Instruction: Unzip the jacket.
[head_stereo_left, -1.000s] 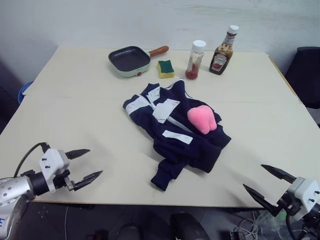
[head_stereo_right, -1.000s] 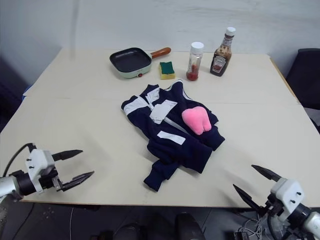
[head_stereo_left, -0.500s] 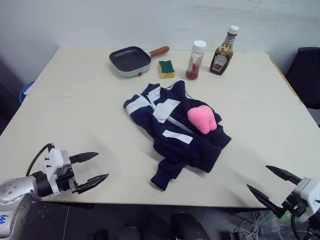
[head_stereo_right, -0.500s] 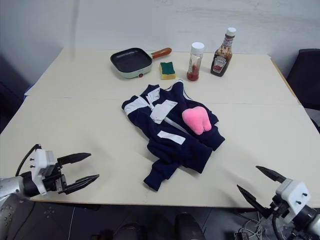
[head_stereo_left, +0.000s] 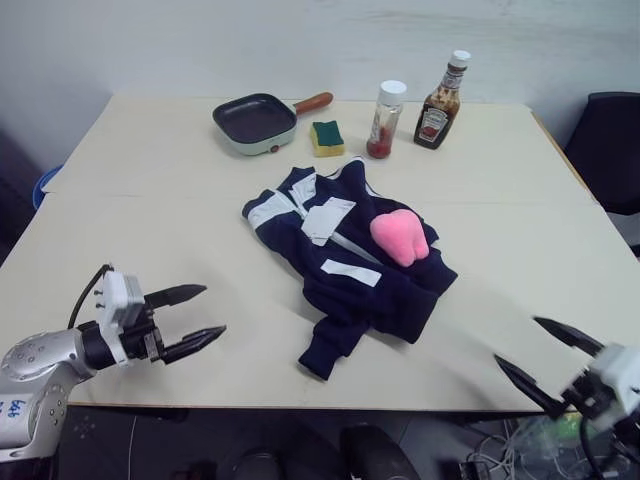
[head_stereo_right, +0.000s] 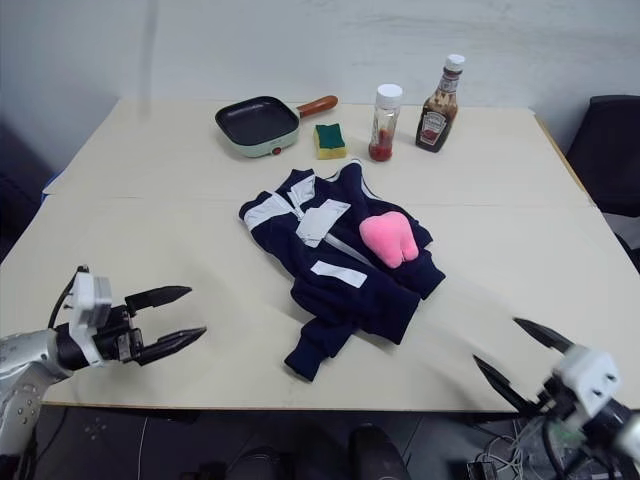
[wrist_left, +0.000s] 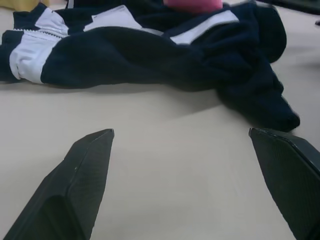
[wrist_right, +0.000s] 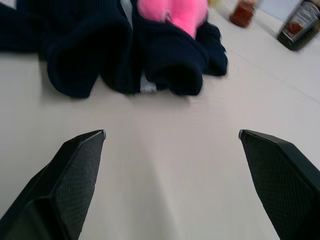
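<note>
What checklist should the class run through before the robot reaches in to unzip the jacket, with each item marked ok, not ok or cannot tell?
1. Left gripper open and empty: ok.
2. Right gripper open and empty: ok.
3. Jacket flat and spread: not ok, it lies crumpled.
4. Jacket front free of other things: not ok, a pink plush toy sits on it.
5. Zipper pull located: cannot tell.
6. Pan, sponge, jar and sauce bottle apart from the jacket: ok.
</note>
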